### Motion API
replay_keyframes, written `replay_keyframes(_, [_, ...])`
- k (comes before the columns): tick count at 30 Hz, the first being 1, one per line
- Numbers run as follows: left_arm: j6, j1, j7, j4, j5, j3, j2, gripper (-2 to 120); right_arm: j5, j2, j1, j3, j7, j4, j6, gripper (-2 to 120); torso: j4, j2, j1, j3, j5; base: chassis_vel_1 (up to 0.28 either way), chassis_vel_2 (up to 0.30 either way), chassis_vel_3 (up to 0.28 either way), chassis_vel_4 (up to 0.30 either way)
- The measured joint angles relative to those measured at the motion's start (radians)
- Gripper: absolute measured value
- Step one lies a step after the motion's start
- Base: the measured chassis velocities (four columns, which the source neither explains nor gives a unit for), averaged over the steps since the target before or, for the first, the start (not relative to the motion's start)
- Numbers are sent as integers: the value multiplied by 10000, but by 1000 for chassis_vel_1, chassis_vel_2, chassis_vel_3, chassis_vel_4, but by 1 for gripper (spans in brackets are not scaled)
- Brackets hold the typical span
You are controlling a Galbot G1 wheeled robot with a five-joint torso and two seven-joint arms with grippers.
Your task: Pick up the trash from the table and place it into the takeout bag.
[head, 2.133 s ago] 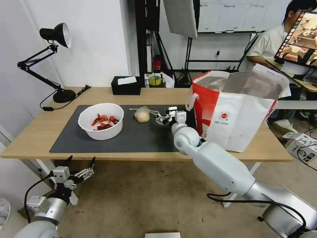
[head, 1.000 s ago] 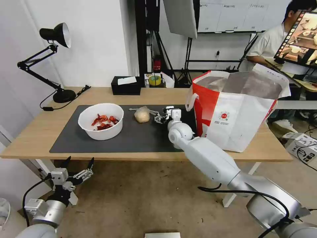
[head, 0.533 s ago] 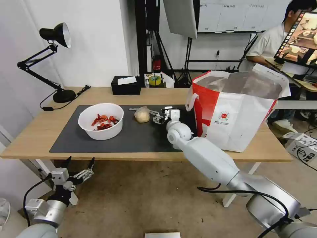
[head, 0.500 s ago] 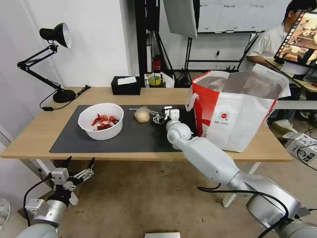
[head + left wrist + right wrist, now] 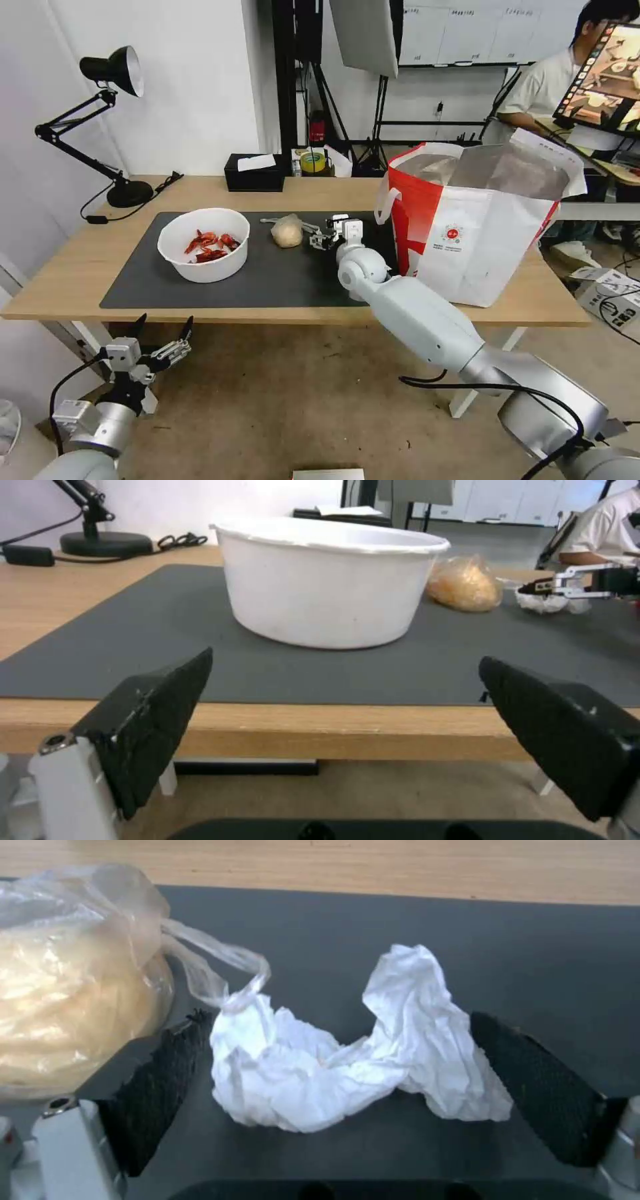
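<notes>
The crumpled white tissue point(image 5: 333, 1075) lies on the dark grey mat point(image 5: 280, 273). My right gripper point(image 5: 320, 239) is low over it and open, with one black pad point(image 5: 160, 1090) on each side of it. The knotted clear bag with the beige lump point(image 5: 287, 231) sits just left of the tissue, its loose plastic tail point(image 5: 207, 955) touching it. The white bowl of red crayfish shells point(image 5: 203, 243) stands at the mat's left. The white-and-red takeout bag point(image 5: 467, 233) stands open on the table's point(image 5: 67, 267) right end. My left gripper point(image 5: 163, 333) is held open just in front of the table's front edge, facing the bowl point(image 5: 333, 585).
A black desk lamp point(image 5: 113, 73) and its cord occupy the back left corner. A black tissue box point(image 5: 255, 172) and a tape roll point(image 5: 311, 162) sit along the far edge. A person sits at a monitor point(image 5: 603, 73) behind the takeout bag.
My right arm has reached left and farther in, bringing its gripper down around the tissue. In the last half second it has barely moved. The left gripper has stayed about where it was.
</notes>
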Motion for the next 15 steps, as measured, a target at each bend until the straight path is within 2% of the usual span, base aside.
replay_keyframes(3, [0,10,-1,-7,-3,-5,0,100,-1,-9,-10,5,2,14,-2,97,1,0,0,0,0,0,0,0,0])
replay_keyframes(6, [0,33,-6,-7,13,3,3,100,-2,-22,-12,8,6,22,-3,84,0,0,0,0,0,0,0,0,0])
replay_keyframes(8, [0,39,-7,-7,18,12,-2,100,-3,-24,-14,11,7,23,-2,82,1,0,0,0,0,0,0,0,0])
replay_keyframes(10, [0,39,-14,-15,20,33,-17,100,-3,-45,-35,15,8,40,5,71,1,0,-1,0,0,0,0,0,0])
replay_keyframes(11, [0,39,-14,-15,20,33,-17,100,-3,-45,-35,15,8,40,5,71,1,0,-1,0,0,0,0,0,0])
replay_keyframes(14, [2,41,-19,11,32,91,-26,100,76,-76,-72,31,8,70,32,56,0,0,0,0,0,0,0,0,0])
replay_keyframes(15, [2,41,-19,11,32,91,-26,100,76,-76,-72,31,8,70,32,56,0,0,0,0,0,0,0,0,0])
